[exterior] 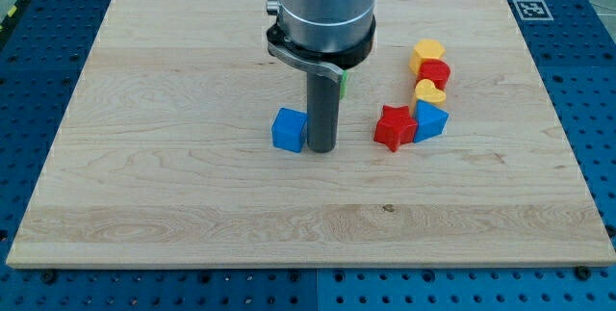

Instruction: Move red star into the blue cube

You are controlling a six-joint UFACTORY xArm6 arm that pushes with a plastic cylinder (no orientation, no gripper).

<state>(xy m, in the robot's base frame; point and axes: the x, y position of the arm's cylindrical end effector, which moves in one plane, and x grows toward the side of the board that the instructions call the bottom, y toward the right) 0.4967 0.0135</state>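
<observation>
The red star (394, 127) lies on the wooden board right of centre, touching a blue block (430, 120) on its right. The blue cube (289, 130) sits near the board's middle. My tip (321, 148) stands right beside the blue cube's right side, between the cube and the red star, well left of the star. A sliver of a green block (344, 83) shows behind the rod, mostly hidden.
A column of blocks runs above the blue block at the view's right: a yellow block (427, 54), a red block (435, 72) and a small yellow block (429, 90). The board (144, 176) lies on a blue perforated table.
</observation>
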